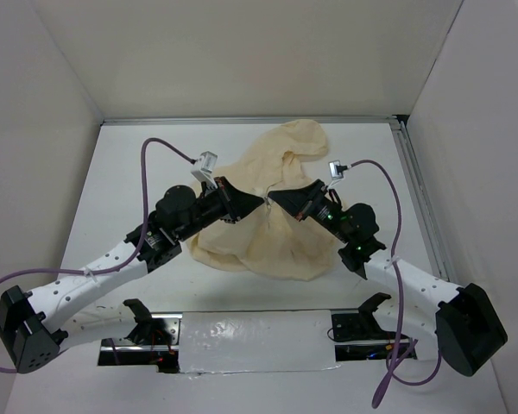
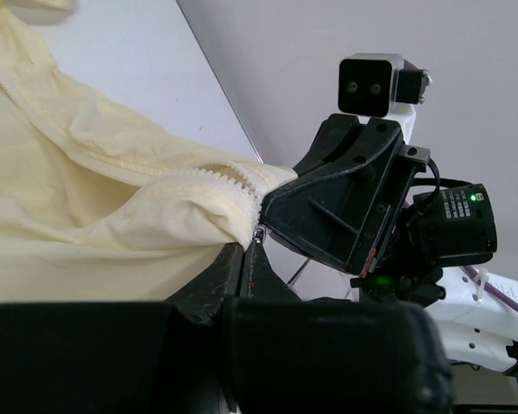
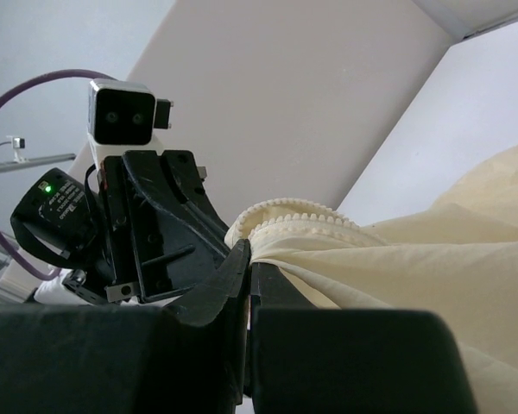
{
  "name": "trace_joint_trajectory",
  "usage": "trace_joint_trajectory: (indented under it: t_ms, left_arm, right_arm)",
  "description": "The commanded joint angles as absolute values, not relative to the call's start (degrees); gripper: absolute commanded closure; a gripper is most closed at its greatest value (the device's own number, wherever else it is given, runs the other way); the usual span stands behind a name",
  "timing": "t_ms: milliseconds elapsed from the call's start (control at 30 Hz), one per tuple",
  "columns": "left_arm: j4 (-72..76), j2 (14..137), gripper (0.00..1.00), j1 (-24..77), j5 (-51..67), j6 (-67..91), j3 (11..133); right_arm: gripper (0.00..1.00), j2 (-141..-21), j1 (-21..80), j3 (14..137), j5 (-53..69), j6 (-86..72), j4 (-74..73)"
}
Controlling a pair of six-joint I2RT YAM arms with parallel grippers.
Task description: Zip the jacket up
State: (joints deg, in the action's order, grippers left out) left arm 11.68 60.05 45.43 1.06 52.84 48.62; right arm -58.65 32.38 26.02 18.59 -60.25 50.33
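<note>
The pale cream jacket [image 1: 281, 246] lies bunched in the middle of the white table, its hood toward the far wall. Both grippers meet over its middle, tip to tip. My left gripper [image 1: 257, 202] [image 2: 247, 248] is shut, with a small metal zipper pull [image 2: 260, 233] pinched at its tips, just below a fold with zipper teeth [image 2: 216, 177]. My right gripper [image 1: 274, 197] [image 3: 252, 256] is shut on the jacket's [image 3: 432, 250] edge right under a curved row of zipper teeth [image 3: 293, 211]. The fabric is lifted high between them.
White walls enclose the table on three sides. A metal rail [image 1: 419, 198] runs along the right edge. Purple cables [image 1: 160, 147] loop above both arms. A shiny taped strip [image 1: 242, 332] lies between the arm bases at the near edge.
</note>
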Motion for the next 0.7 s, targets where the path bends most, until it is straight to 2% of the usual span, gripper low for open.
trace_joint_trajectory:
  t_ms: [0,500,600,667]
  left_arm:
    - [15.6,60.2,1.0,45.3,3.6,49.8,49.0]
    - [9.7,61.0,1.0,45.3,13.6,44.4,44.1]
    - [8.7,60.6,1.0,45.4,13.0,44.8,43.9]
    - [8.9,60.5,1.0,45.4,11.9,44.4,44.3]
  right_arm:
    - [1.0,-59.4,33.0,29.3,18.2,-61.6,54.9]
    - [1.0,-60.3,28.7,37.0,20.4,-63.7,50.4]
    - [1.0,-61.0,27.7,37.5,21.7,-63.6,49.5]
    - [1.0,-61.1,27.9,38.9,22.4,-61.2,43.9]
